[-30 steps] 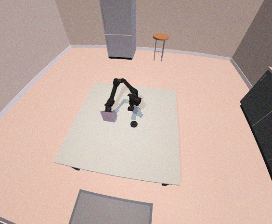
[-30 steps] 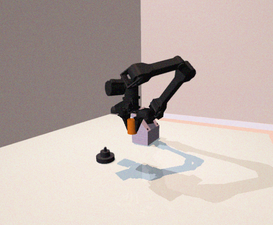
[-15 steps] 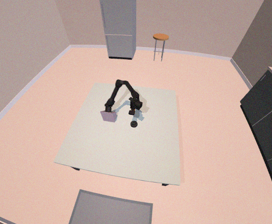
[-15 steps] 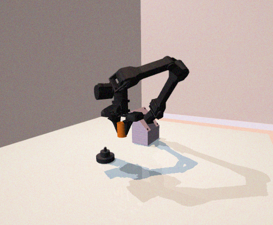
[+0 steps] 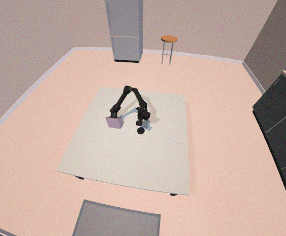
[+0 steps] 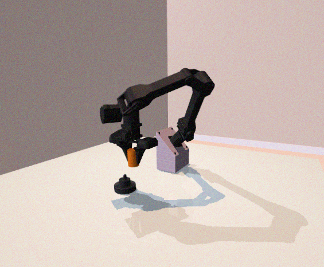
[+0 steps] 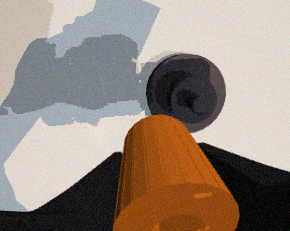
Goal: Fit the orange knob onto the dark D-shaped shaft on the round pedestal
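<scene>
The orange knob (image 6: 132,157) (image 7: 163,154) is upright between the fingers of my gripper (image 6: 133,161), which is shut on it. In the exterior view the knob hangs in the air above the dark round pedestal (image 6: 124,188) (image 5: 140,130) (image 7: 211,116) and a little to its right, not touching it. The dark shaft (image 6: 124,176) stands up at the pedestal's centre. In the wrist view the pedestal lies just beyond the knob's far end, slightly to the right and in shadow. The shaft's flat side and the inside of the knob's hole cannot be made out.
The pedestal stands on the pale table (image 5: 122,157) (image 6: 70,229). The arm's pinkish-purple base block (image 5: 114,122) (image 6: 166,157) stands behind and to the right of the pedestal in the exterior view. The arm's shadows fall across the table beside the pedestal.
</scene>
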